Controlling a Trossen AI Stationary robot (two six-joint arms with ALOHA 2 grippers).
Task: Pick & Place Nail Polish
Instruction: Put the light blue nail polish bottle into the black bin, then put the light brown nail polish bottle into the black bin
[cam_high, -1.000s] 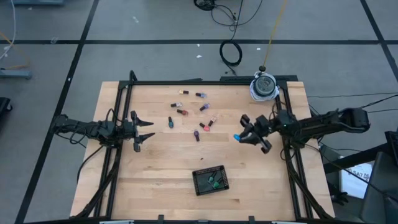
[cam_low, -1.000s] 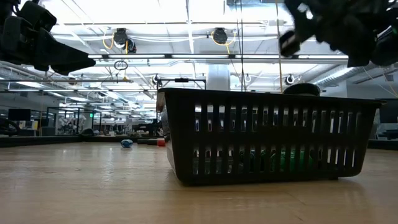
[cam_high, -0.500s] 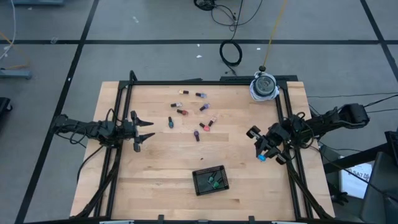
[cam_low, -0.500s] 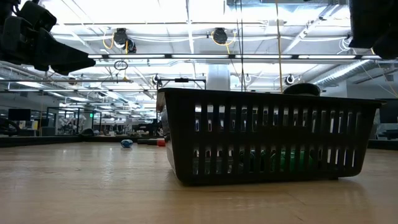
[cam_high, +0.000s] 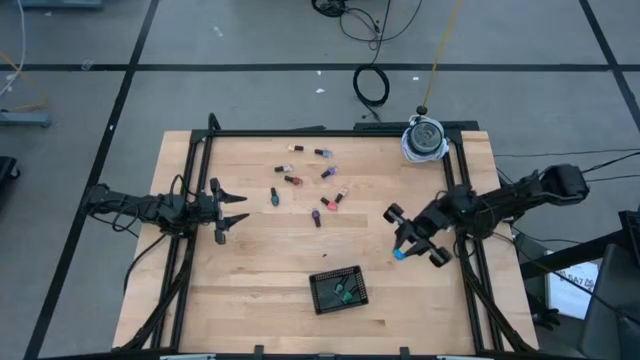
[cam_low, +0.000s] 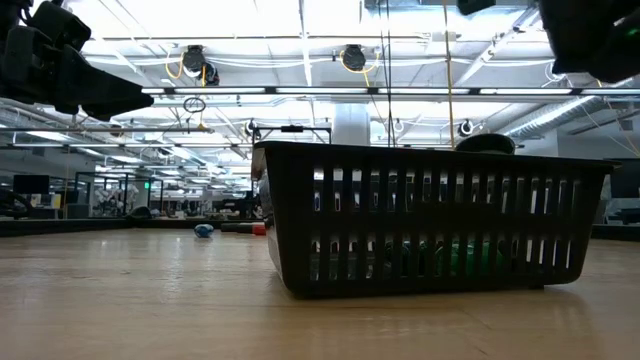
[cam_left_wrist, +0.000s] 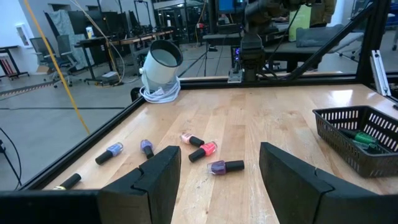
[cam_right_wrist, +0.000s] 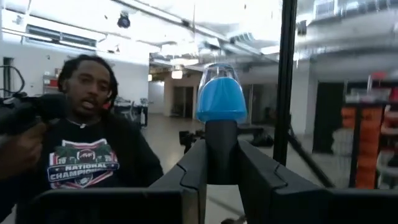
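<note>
Eight or so polish bottles (cam_high: 327, 203) lie loose on my table (cam_high: 260, 270), with two more in the basket (cam_high: 339, 289). My right hand (cam_high: 412, 240) hangs above the table's right side, clamped on the dark cap of a blue bottle (cam_right_wrist: 221, 94). My left hand (cam_high: 232, 209) waits at the left edge, fingers (cam_left_wrist: 152, 182) spread and holding nothing.

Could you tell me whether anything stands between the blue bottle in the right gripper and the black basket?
Nothing visible does. The right gripper is shut on the blue nail polish bottle, above bare table. The black basket has only bare wood between.
</note>
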